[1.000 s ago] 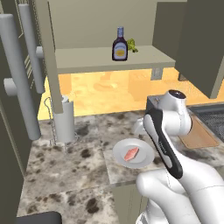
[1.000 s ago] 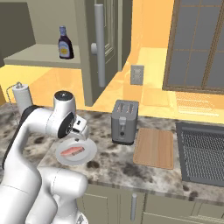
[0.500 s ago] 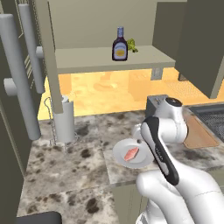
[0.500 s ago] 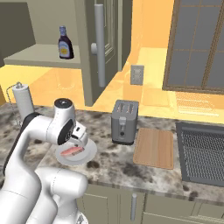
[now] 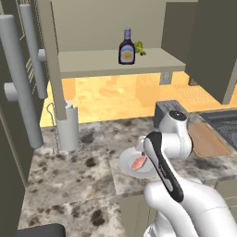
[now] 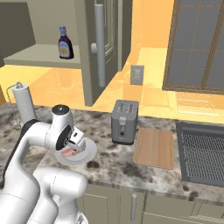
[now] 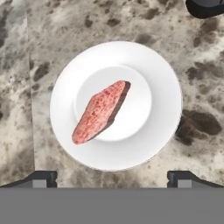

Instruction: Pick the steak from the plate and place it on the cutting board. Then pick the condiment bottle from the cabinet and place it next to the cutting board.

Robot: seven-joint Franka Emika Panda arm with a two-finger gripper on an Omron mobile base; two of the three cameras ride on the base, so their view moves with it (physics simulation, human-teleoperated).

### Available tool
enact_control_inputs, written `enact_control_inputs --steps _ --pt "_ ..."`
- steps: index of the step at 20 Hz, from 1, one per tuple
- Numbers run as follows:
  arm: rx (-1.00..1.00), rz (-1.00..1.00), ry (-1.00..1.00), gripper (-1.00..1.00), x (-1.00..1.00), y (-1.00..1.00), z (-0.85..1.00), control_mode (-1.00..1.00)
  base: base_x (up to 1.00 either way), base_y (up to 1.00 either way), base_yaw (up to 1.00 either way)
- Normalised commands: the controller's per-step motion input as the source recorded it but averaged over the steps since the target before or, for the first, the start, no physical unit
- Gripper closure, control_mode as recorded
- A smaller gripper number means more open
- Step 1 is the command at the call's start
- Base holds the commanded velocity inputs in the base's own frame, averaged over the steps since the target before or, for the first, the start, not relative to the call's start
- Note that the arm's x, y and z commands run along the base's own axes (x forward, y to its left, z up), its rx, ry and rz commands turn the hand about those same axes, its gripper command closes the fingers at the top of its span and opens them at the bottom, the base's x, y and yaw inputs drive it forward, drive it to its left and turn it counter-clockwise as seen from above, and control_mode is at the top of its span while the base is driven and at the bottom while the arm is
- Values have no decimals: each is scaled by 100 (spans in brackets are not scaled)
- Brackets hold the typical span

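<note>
Speckled marble counter (image 5: 69, 171) under plate (image 7: 162, 131); backsplash apparently orange.

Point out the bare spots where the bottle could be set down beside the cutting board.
Bare counter lies in front of the toaster, left of the cutting board, and along the board's near edge. Its far side is tight against the stovetop.

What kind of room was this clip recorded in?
A rendered home kitchen, by the look of it: a marble-patterned counter carrying a toaster and a wooden cutting board, a grated stovetop beside them, and an open cabinet above holding a condiment bottle.
</note>
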Motion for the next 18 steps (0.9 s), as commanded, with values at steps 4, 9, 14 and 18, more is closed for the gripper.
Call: enact_control_inputs --steps 4,9,14,18 --pt "3 -7 0 -100 10 1 -24 -100 0 0 0" --pt "4 -5 0 -100 12 0 -15 -100 0 0 0" --pt "1 -1 0 -100 17 0 -3 -100 0 0 0" --pt "0 0 0 -100 17 0 -1 -100 0 0 0"
